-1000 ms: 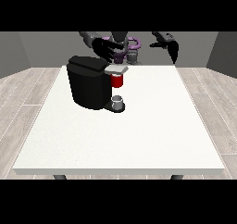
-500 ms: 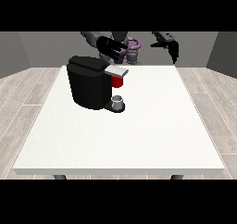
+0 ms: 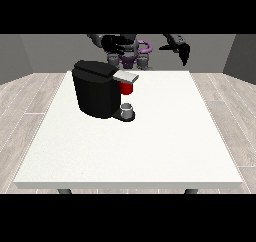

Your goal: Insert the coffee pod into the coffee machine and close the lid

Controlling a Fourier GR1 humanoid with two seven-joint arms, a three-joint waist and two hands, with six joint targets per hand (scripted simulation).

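- Hand at the view's left (image 3: 116, 42) up and back since a second ago: then low over the front of the coffee machine (image 3: 95, 93), half a second ago a little higher, now raised clear of it and close before the robot's torso (image 3: 132, 57).
- Fingers of that hand lost against the dark arm and body behind; spread or curled, cannot tell.
- Hand at the view's right (image 3: 184, 53) much where it was a second ago: off past the table's far edge, well apart from the machine, high beside the robot's shoulder.
- Fingers there hanging downward, close together and fairly straight, with nothing between them.
- Coffee machine black and upright on the far left part of the white table (image 3: 165, 146), in the same place as before.
- Grey lid (image 3: 126, 77) jutting out from the machine's top toward the view's right, roughly level, looking the same as half a second ago.
- A red thing at the machine (image 3: 127, 88) directly under that lid, touching its underside.
- A small grey thing (image 3: 128, 109) on the machine's base, straight below the red thing with a gap between them; whether the pod or not, cannot tell.
- Neither hand touching machine, lid or grey thing.
- Pale wooden floor (image 3: 30, 101) around the table.
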